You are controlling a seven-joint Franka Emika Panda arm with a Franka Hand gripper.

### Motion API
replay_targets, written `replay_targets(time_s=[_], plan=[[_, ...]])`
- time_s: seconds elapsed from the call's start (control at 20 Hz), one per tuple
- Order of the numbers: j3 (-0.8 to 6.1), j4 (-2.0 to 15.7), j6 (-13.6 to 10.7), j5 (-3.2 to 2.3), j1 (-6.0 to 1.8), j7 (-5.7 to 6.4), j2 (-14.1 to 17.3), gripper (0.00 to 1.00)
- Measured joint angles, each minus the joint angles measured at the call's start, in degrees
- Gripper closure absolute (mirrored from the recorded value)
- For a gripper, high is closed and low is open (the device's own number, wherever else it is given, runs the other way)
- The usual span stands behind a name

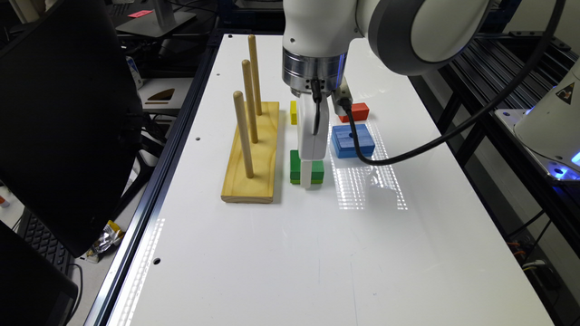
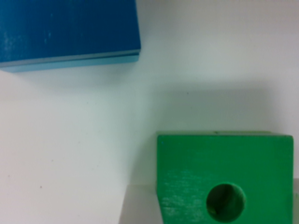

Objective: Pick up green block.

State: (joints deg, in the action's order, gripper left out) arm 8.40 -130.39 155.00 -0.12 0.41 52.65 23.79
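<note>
A long white counter (image 1: 281,253) is seen in the exterior view, with everything gathered on its far half. The largest item on it, a pale rectangular wooden base (image 1: 260,156) carrying three upright round wooden pegs (image 1: 243,134), is placed at about 9 o'clock from the green block. The white robot arm (image 1: 326,31) is lowered from the 12 o'clock edge of the exterior view, and its white pincer (image 1: 308,174) is set down directly at the green block, covering the middle of that block's near face. Whether the pincer is spread or closed, and whether anything is gripped, cannot be told from either view. A large flat blue wooden block (image 1: 352,140) is found at about 2 o'clock from the green block, close by but apart from it; in the wrist view a bare strip of counter is seen between the two. The square flat green wooden block (image 2: 224,179), with a round hole through its centre and a lighter green lower edge, is resting flat on the counter just beside the peg base. A small red block (image 1: 358,112) is located beyond the blue one, and a small yellow block (image 1: 293,112) is partly hidden behind the arm at 12 o'clock from the green block.
</note>
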Motion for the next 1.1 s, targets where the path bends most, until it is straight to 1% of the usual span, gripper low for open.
replay_targets(time_s=[0.3, 0.5, 0.7, 0.9, 1.1], plan=[[-0.06, -0.03, -0.2, -0.02, -0.01, 0.0, -0.48, 1.0], [-0.06, -0.08, -3.25, -0.02, -0.01, 0.0, -3.6, 1.0], [-0.04, -0.12, -5.19, -0.02, -0.01, 0.0, -5.81, 1.0], [0.07, -0.28, -10.11, 0.0, -0.01, 0.11, -10.75, 1.0], [0.13, -0.55, -11.64, 0.0, 0.0, 0.15, -12.97, 1.0]])
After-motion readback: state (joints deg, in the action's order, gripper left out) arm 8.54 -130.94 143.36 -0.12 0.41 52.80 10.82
